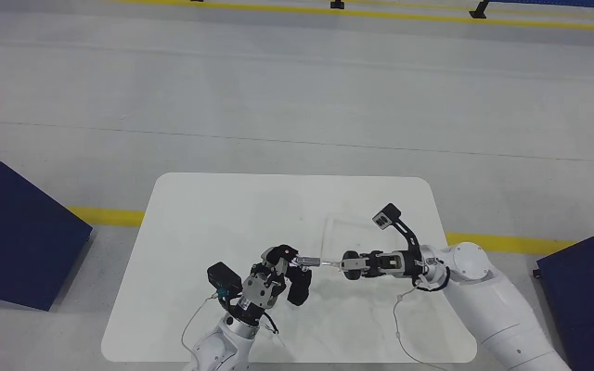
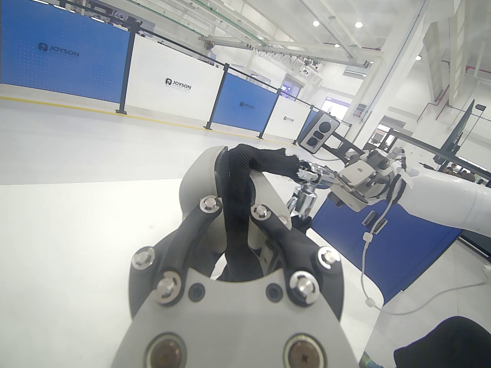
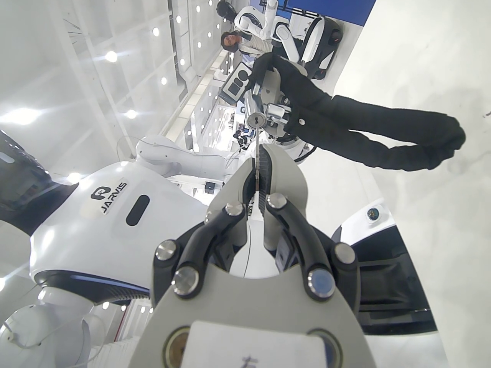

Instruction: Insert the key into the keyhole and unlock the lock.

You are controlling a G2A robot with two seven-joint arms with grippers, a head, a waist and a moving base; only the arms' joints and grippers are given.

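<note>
The lock is a chrome cylinder [image 3: 256, 120] on a cable in a black fabric sleeve [image 3: 383, 143]. My left gripper [image 2: 238, 162] is shut on the sleeved cable and holds the lock above the table, chrome head [image 2: 307, 193] toward the other arm. My right gripper [image 3: 257, 151] is shut on the thin metal key [image 3: 255, 170], whose blade runs straight to the keyhole and meets it; how deep it sits is hidden. From above, the left gripper [image 1: 278, 267] and right gripper [image 1: 345, 263] face each other, key [image 1: 320, 262] between them.
The white table [image 1: 232, 213] lies under both arms with bare surface behind and to the sides. Dark blue panels [image 1: 28, 241] stand on the floor at the left and right of the table. The sleeve's loop hangs free beside the lock.
</note>
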